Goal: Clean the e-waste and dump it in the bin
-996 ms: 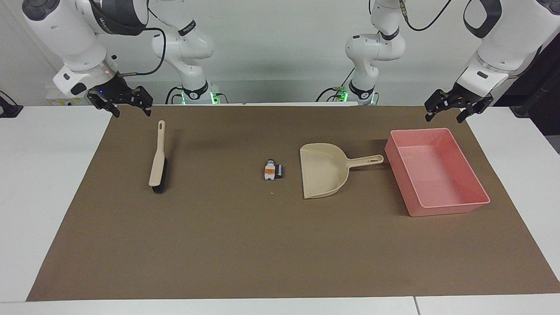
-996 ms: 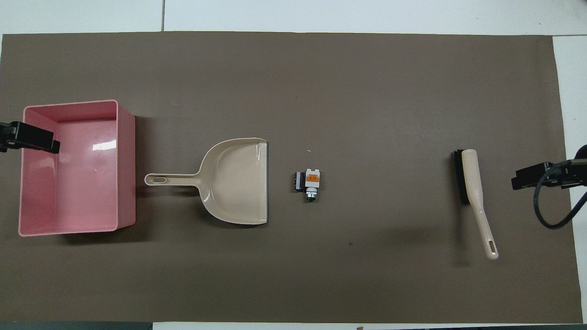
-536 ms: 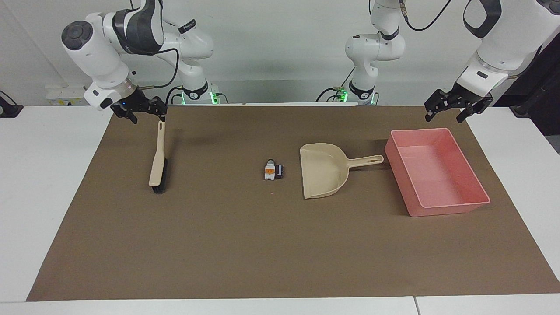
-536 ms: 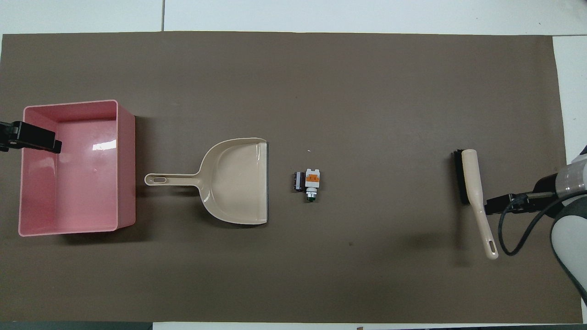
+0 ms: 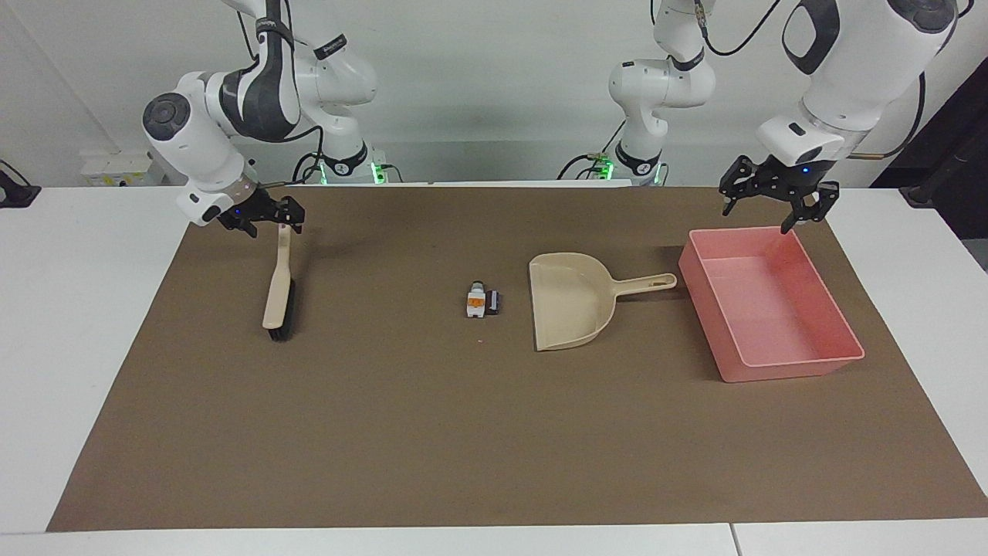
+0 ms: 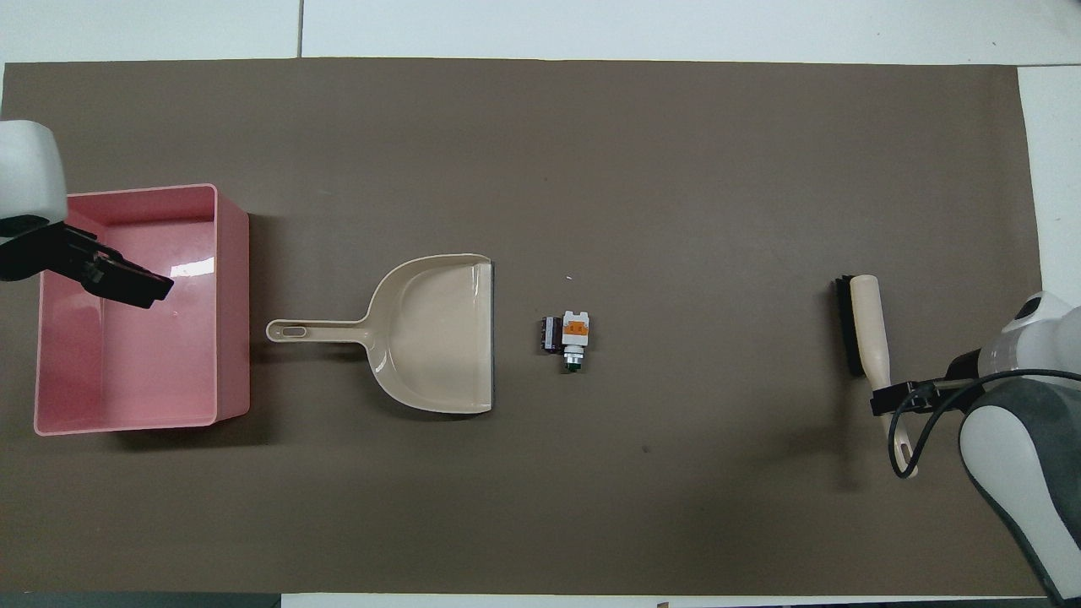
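Observation:
The e-waste lies mid-mat: a white block with an orange patch and a small dark chip beside it; both also show in the overhead view, block and chip. The pink bin stands at the left arm's end of the table, and shows from above. My left gripper is open and empty, up over the bin. My right gripper is open, still above the handle end of the brush, not closed on it.
A beige dustpan lies between the e-waste and the bin, mouth toward the e-waste, handle toward the bin. The brush lies at the right arm's end of the brown mat.
My right gripper has come down and across to above the brush's handle end. My left gripper has moved in over the bin. The objects have not moved.

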Controlling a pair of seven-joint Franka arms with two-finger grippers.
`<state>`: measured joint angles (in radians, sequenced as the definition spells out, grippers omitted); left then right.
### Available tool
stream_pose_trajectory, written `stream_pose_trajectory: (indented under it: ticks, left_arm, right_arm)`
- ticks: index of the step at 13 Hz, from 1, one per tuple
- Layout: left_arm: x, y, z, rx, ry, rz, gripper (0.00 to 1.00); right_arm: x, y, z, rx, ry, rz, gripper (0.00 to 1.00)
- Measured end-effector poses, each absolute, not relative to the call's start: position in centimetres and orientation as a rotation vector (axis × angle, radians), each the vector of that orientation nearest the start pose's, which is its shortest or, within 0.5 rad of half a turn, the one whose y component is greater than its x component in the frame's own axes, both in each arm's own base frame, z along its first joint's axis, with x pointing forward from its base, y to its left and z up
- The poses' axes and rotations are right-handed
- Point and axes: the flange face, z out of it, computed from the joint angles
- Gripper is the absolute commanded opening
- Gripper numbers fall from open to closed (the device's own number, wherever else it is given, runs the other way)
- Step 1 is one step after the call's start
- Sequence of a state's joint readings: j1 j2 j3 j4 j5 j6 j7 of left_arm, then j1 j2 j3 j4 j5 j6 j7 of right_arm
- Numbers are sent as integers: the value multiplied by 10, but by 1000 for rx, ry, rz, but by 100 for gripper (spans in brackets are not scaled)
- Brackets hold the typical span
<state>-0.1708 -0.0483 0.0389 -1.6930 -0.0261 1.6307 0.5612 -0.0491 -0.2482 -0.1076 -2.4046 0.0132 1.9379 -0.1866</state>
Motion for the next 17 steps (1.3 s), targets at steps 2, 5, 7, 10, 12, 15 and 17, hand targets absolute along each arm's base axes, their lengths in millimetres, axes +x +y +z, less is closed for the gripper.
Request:
stream_pose_trajectory:
  ticks: [2,5,7,10,12,15,17]
  left_arm:
    - [526,-86,582,-2848,1390,-14,99]
    - [507,-99,552,-2604,1782,-70,99]
    - [499,-127,526,-2446,1999,-46,99]
    - [502,-175,477,-2288,2145,24,99]
    - [508,-195,441,-2232,2190,86,99]
    - [513,-202,396,-2229,2202,156,99]
    - [508,-199,375,-2212,2175,184,99]
  right_arm:
    - [417,-71,373,-3045,-39,333,92]
    - [412,-75,357,-3042,-90,315,87]
    - [410,-75,352,-3043,-98,310,81]
    - [406,-74,346,-3039,-100,326,76]
    - [405,-74,342,-3033,-124,340,66]
    - [405,-74,339,-3031,-132,348,61]
    - [405,-74,339,-3030,-133,348,60]
